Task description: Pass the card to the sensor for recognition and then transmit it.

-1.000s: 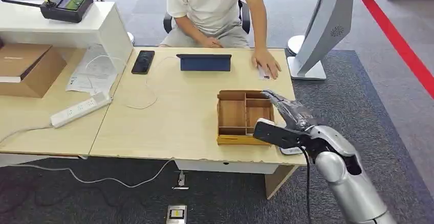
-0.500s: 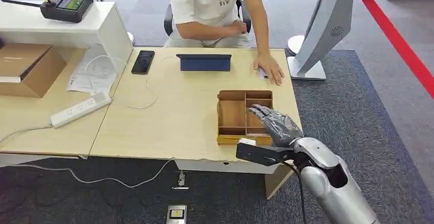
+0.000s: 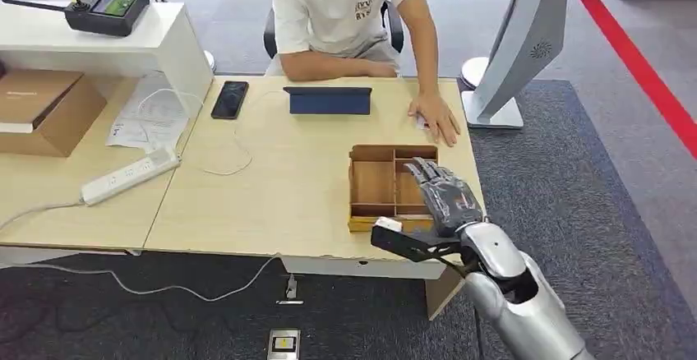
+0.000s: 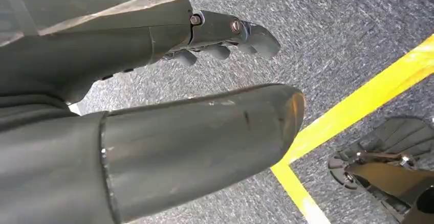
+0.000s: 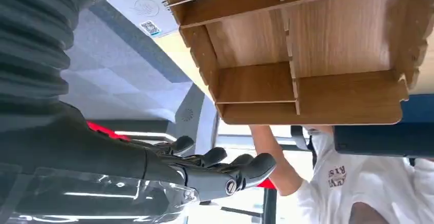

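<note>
My right hand hovers over the right compartments of a wooden divided tray near the desk's front right. Its fingers are stretched out and apart and hold nothing. In the right wrist view those fingers spread in front of the tray, whose compartments look empty. A white card with a printed code lies flat on the desk beside the tray's corner. My left hand hangs over grey carpet, its fingers loose and empty.
A person sits across the desk with one hand resting on a white slip near the right edge. A dark blue flat device, a phone, a power strip and a cardboard box also lie on the desks.
My right hand has moved left and back toward the desk's front edge, now over the tray's right side. The person has laid the other forearm along the far edge.
</note>
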You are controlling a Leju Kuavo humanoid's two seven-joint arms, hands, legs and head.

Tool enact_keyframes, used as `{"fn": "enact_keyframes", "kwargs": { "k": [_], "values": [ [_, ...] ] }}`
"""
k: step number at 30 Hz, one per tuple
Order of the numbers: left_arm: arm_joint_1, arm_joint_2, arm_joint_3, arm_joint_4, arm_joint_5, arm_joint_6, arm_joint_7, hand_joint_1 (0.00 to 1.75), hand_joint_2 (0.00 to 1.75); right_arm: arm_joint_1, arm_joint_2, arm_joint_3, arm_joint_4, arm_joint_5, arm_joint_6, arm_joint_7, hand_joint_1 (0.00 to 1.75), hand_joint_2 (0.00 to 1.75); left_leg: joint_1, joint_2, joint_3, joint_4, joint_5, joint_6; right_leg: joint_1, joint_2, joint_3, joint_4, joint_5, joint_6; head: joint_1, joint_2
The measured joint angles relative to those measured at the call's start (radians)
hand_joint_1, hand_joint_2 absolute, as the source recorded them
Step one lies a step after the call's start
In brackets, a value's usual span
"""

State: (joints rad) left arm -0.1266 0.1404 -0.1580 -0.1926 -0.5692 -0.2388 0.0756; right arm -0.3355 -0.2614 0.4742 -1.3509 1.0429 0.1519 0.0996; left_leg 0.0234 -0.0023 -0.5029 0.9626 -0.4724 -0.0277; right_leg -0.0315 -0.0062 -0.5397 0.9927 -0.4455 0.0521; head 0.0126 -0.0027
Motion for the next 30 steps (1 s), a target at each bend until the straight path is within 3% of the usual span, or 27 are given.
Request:
{"fn": "enact_keyframes", "kwargs": {
  "k": [7, 14, 30],
  "values": [
    [0.0, 0.0, 0.006, 0.0, -0.01, 0.0, 0.0, 0.0, 0.0, -0.018, 0.043, 0.007, 0.15, -0.006, -0.081, -0.042, 0.0, 1.75, 0.0, 0.0, 0.0, 0.0, 0.0, 0.0, 0.0, 0.0, 0.0, 0.0, 0.0, 0.0, 0.0, 0.0],
    [0.0, 0.0, 0.01, 0.0, -0.014, -0.001, 0.0, 0.0, 0.0, -0.029, 0.064, 0.012, 0.259, -0.018, -0.095, -0.053, 0.0, 1.75, 0.0, 0.0, 0.0, 0.0, 0.0, 0.0, 0.0, 0.0, 0.0, 0.0, 0.0, 0.0, 0.0, 0.0],
    [0.0, 0.0, 0.012, 0.0, -0.015, 0.006, 0.0, 0.0, 0.0, -0.059, 0.082, 0.018, 0.359, -0.044, -0.171, -0.072, 0.0, 1.75, 0.0, 0.0, 0.0, 0.0, 0.0, 0.0, 0.0, 0.0, 0.0, 0.0, 0.0, 0.0, 0.0, 0.0]
  ]
}}
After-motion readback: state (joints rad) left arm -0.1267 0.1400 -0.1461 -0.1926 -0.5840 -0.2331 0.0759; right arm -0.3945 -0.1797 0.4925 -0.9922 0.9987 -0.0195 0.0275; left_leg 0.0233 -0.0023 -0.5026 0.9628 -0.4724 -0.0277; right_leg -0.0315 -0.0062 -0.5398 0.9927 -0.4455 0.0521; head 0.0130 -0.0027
